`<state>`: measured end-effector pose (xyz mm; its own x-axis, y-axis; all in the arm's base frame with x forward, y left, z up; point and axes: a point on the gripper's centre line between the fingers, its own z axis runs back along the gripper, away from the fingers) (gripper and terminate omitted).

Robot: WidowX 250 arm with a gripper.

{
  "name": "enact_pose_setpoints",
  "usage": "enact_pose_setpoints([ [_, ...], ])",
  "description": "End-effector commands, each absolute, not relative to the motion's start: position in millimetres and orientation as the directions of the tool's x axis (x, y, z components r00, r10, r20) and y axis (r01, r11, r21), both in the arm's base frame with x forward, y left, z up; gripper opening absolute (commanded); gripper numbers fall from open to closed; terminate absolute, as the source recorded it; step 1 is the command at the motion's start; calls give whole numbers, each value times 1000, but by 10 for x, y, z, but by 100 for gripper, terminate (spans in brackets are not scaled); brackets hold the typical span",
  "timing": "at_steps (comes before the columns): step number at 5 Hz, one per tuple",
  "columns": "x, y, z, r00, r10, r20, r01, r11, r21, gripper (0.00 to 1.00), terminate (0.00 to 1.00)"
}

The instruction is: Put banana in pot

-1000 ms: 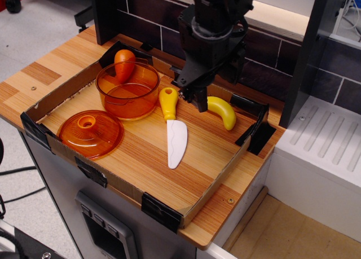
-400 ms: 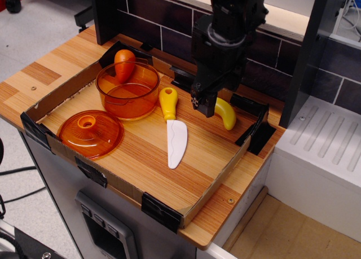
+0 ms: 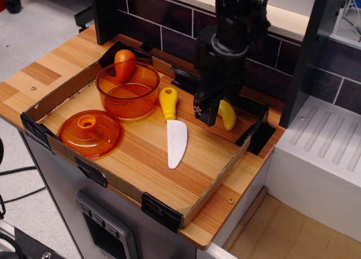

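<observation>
Count: one banana [image 3: 227, 115], one pot [image 3: 128, 90], one lid [image 3: 90, 134], one knife [image 3: 174, 129], one carrot [image 3: 124, 65], one gripper [image 3: 205, 112].
Banana: lies on the wooden surface [image 3: 208, 152] near the tray's far right corner, its upper end hidden behind the gripper, its lower end curving out to the right of it.
Banana and jaws: the black fingers [image 3: 207, 113] come down in front of the banana's left part; from this view it cannot be told whether they touch it or straddle it.
Jaws: they face away behind the black body, so whether they stand apart or together cannot be told.
Pot: stands at the tray's far left, well apart from the banana, with the knife's yellow handle between the two.
Pot contents: seen through the translucent orange wall, no banana lies inside; the carrot shows at its far rim, and whether it sits in the pot or just behind it cannot be told.
Lid: lies flat, knob up, just in front of the pot, near the tray's left edge.
Knife: lies in the middle of the tray, handle towards the back, white blade pointing to the front.
Tray [image 3: 216, 183]: a low cardboard wall with black corner clips rings all these things on the surface.
</observation>
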<state>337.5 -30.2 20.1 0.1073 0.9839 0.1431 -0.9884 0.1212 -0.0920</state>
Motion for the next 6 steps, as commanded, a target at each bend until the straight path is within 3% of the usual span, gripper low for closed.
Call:
enact_pose_setpoints([
  [1, 3547, -278, 266, 107, 984, 143, -985, 125, -121, 100, 0],
  [4, 3578, -355, 207, 164, 974, 155, -978, 181, -103, 100, 0],
  [5, 3556, -371, 268, 189, 972, 143, -972, 205, -114, 0, 0],
  [6, 3498, -368, 272, 229, 961, 153, -962, 247, -112, 0, 0],
])
